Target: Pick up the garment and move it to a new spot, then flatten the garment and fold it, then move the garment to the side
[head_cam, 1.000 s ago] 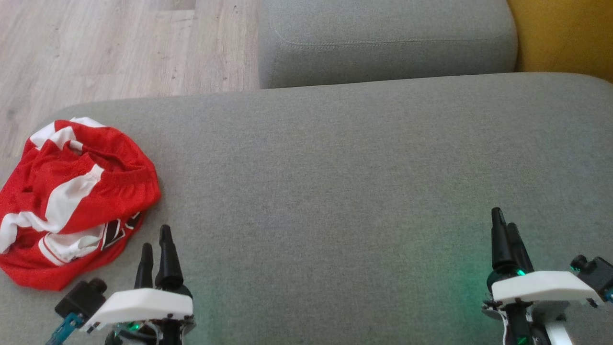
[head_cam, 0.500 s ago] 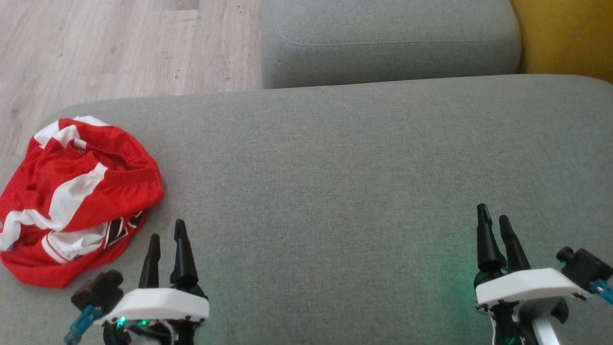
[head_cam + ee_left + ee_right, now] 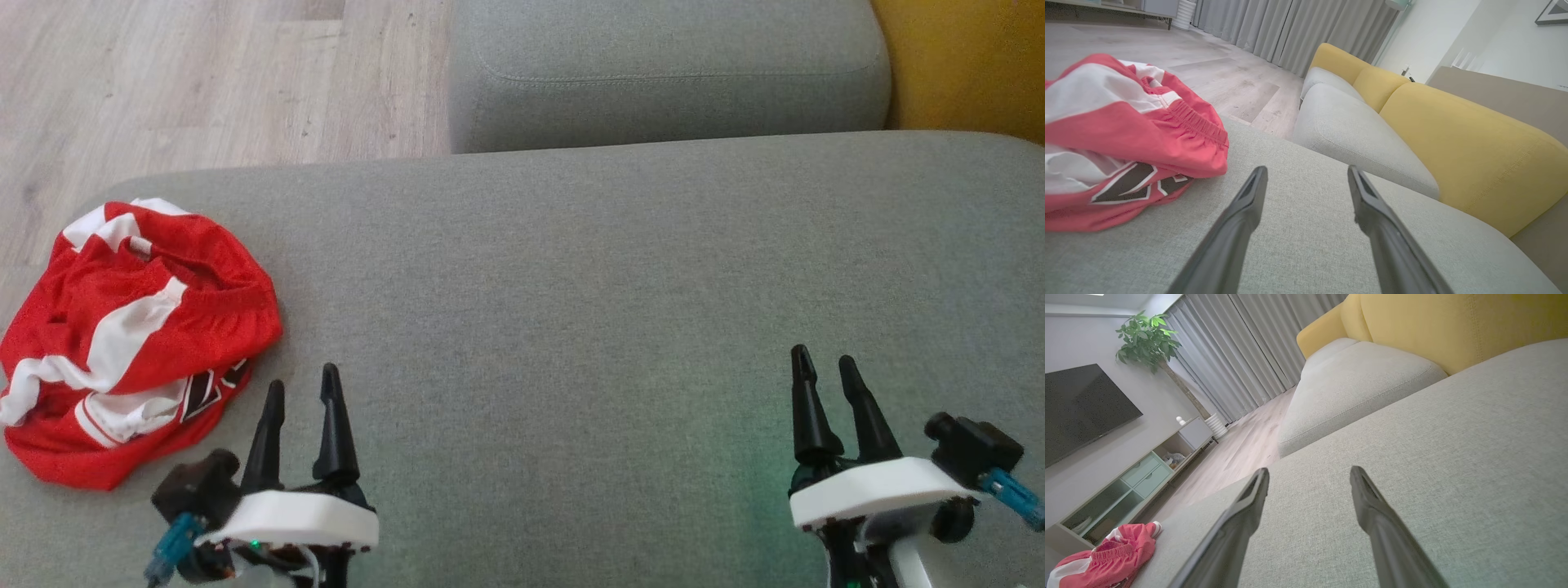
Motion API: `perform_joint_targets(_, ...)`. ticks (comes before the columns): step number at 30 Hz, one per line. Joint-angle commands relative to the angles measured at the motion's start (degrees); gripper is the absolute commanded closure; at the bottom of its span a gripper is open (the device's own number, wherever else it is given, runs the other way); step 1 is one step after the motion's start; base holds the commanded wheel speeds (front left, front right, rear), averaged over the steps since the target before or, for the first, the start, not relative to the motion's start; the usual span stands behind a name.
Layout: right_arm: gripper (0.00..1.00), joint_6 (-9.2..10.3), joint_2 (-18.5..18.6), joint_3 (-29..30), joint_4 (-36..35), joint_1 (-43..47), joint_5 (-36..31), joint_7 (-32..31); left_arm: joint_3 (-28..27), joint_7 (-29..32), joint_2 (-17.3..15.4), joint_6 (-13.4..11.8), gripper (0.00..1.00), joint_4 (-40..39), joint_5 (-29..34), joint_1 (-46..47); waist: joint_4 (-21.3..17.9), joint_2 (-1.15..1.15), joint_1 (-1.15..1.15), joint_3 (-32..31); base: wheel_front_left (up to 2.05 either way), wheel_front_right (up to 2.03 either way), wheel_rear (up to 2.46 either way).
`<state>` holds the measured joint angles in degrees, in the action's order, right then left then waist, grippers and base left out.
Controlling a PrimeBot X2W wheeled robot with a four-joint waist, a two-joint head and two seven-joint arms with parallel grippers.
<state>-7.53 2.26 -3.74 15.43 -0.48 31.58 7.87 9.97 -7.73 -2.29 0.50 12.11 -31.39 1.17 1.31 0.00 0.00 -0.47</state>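
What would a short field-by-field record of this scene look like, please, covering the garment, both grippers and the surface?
surface: grey cushion, with wooden floor beyond it
garment: red and white, crumpled in a heap at the cushion's left end, not flattened or folded
left gripper: open, empty, just right of the garment, not touching it
right gripper: open, empty, over bare cushion far to the right
task stage: pick-up not yet begun
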Motion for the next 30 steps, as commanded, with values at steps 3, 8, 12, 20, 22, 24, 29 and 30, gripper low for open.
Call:
perform_joint_targets(3, 0.0, 0.03, 0.5, -1.5, -2.2, -2.7, -3.4, 1.1, -0.3, -1.2, -0.5, -0.4, 0.0, -2.3, 3.4, 3.3, 0.0, 0.0, 0.0, -0.2, 0.0, 0.0, 0.0)
perform_joint_targets(8, 0.0, 0.03, 0.5, -2.1, -2.2, -2.9, -6.9, 2.0, 0.4, -2.1, -0.5, -0.7, 0.0, -2.3, 7.0, 3.5, -0.1, 0.0, 0.0, -0.3, 0.0, 0.0, 0.0)
perform_joint_targets(12, 0.0, 0.03, 0.5, -2.3, -2.0, -3.0, -9.7, 2.6, 1.0, -2.7, -0.5, -0.8, 0.0, -2.2, 9.8, 3.6, -0.1, 0.0, 0.0, -0.4, 0.0, 0.0, 0.0)
perform_joint_targets(20, 0.0, 0.04, 0.5, -2.6, -1.4, -3.4, -15.8, 4.0, 2.0, -4.1, -0.5, -1.6, 0.0, -2.1, 15.2, 3.8, -0.3, 0.0, 0.0, -0.3, 0.0, 0.0, 0.0)
perform_joint_targets(22, 0.0, 0.04, 0.6, -2.6, -1.2, -3.4, -17.3, 4.3, 2.3, -4.5, -0.5, -1.7, 0.0, -2.1, 16.6, 3.9, -0.4, 0.0, 0.0, -0.3, 0.0, 0.0, 0.0)
perform_joint_targets(24, 0.0, 0.04, 0.6, -2.7, -1.1, -3.5, -18.6, 4.7, 2.5, -4.8, -0.5, -1.9, 0.0, -2.1, 18.0, 3.9, -0.5, 0.0, 0.0, -0.3, 0.0, 0.0, 0.0)
perform_joint_targets(29, 0.0, 0.04, 0.6, -3.2, -1.1, -3.7, -22.0, 5.5, 2.9, -5.6, -0.5, -2.2, 0.0, -1.7, 21.4, 4.0, -0.9, 0.0, 0.0, -0.5, 0.0, 0.0, 0.0)
perform_joint_targets(30, 0.0, 0.04, 0.6, -3.2, -1.1, -3.7, -22.7, 5.7, 3.0, -5.8, -0.6, -2.2, 0.0, -1.6, 22.1, 4.0, -0.9, 0.0, 0.0, -0.5, 0.0, 0.0, 0.0)
